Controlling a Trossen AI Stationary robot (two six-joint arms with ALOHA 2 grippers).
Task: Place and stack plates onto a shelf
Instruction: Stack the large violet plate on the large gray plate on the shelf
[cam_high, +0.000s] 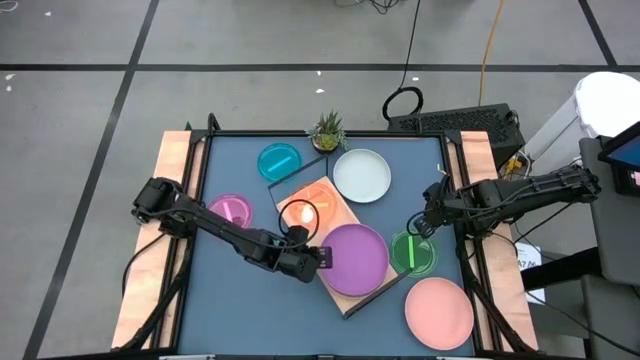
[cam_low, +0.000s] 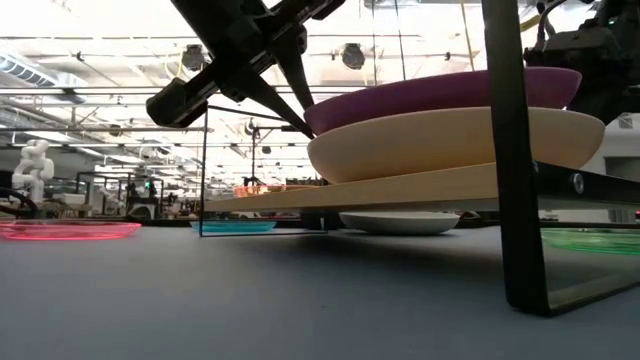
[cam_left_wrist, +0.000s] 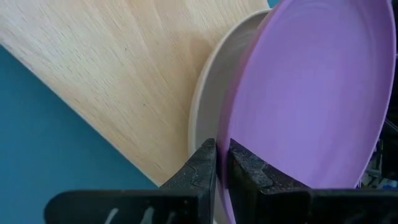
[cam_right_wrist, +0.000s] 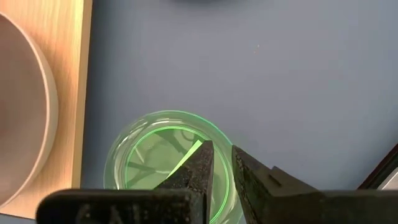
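On the left of the blue bench (cam_high: 220, 310), a magenta translucent plate (cam_high: 231, 210) lies flat beside the left arm, and a cyan one (cam_high: 279, 160) lies farther back near a small potted plant (cam_high: 328, 130). The left gripper (cam_high: 322, 258) is seen at the left edge of the purple plate (cam_high: 355, 258), its fingers (cam_left_wrist: 205, 169) drawn narrow about that rim with only a slit between them; the rim is still clamped. The purple plate is held just above the cream plate (cam_low: 455, 140), which rests on the wooden shelf (cam_high: 325, 195); an orange translucent plate (cam_high: 299, 213) sits on the shelf's other end. The stacking of the purple plate is judged to be the step in hand, nearly finished; next, a clean release and a withdrawal that does not drag the stack would be called for. Behind the shelf, a pale blue-white plate (cam_high: 361, 175) lies on the bench. To the right, the right gripper (cam_high: 420, 226) is poised over the green translucent plate (cam_high: 413, 252), fingers narrowly parted and holding nothing. The salmon pink plate (cam_high: 439, 312) lies at the near right corner, well apart from both grippers.
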